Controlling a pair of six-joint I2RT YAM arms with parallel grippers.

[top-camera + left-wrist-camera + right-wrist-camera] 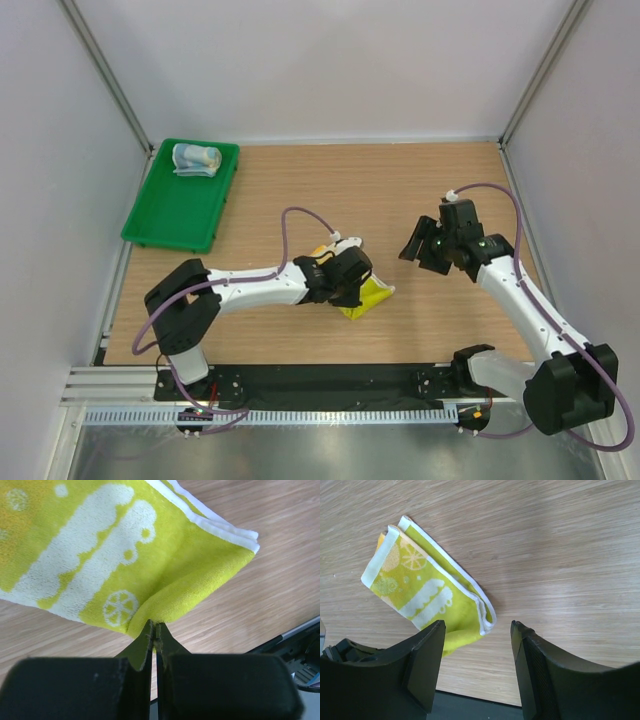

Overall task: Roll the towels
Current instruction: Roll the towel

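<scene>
top view: left arm runs from its base at the near left, elbow up, forearm stretched low and right across the table (pixel 420 190). left gripper (pixel 365 287) sits at the near middle, on the yellow-green towel (pixel 370 298); only a corner of the cloth shows from under the wrist. right arm comes up from the near right and leans far-left, with the right gripper (pixel 424 250) lifted off the wood, jaws apart, nothing in them, apart from the cloth. green tray (pixel 170 225) sits at the far left; light blue towel (pixel 196 159) lies in its far end, bundled up, looks rolled.

left wrist view: left gripper (pixel 154 630) is pinched tight on a fold of the yellow-green towel (pixel 190 570), jaws nearly meeting with only the cloth between them. print is white cartoon shapes and a citrus slice, with a white hem at the far-right corner. the cloth lies on the table (pixel 285 590) beyond the pinch.

right wrist view: right gripper (pixel 477 626) is held fairly wide and grips nothing. yellow-green towel (pixel 427 592) lies folded in layers on the table (pixel 560 550), white hems stacked along its right edge, and its near corner dips behind the left finger (pixel 427 660).
</scene>
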